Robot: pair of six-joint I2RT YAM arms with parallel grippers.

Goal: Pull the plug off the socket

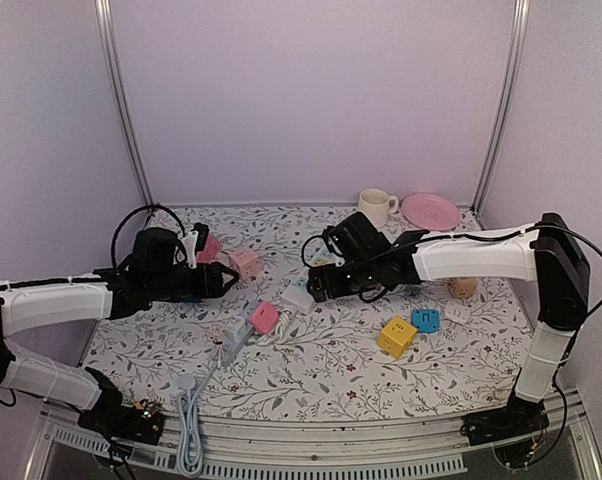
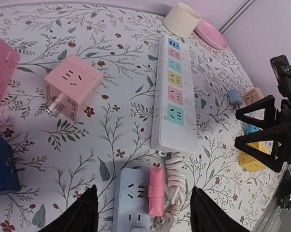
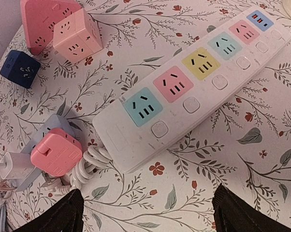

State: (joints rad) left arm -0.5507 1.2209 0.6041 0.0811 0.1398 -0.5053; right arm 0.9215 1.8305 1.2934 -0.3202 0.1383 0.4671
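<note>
A pink plug [image 2: 155, 191] sits pushed into a pale blue-grey socket block [image 2: 130, 203] beside a coiled white cord [image 2: 174, 181]. My left gripper [image 2: 145, 212] hangs just above them, open, its black fingers [image 2: 82, 212] standing to either side without touching the plug. In the top view the plug [image 1: 265, 317] lies between both arms. The right wrist view has the plug [image 3: 55, 153] at its left edge. My right gripper [image 3: 150, 215] is open over bare tablecloth, next to the end of a long white power strip [image 3: 194, 82].
Pink cube sockets [image 2: 70, 92] and a navy cube [image 2: 0, 164] lie to the left. A yellow cube [image 1: 396, 337], a blue adapter [image 1: 426, 320], a cup [image 1: 377, 207] and a pink plate [image 1: 430, 210] sit on the right. A white cable [image 1: 189, 420] runs over the table's front edge.
</note>
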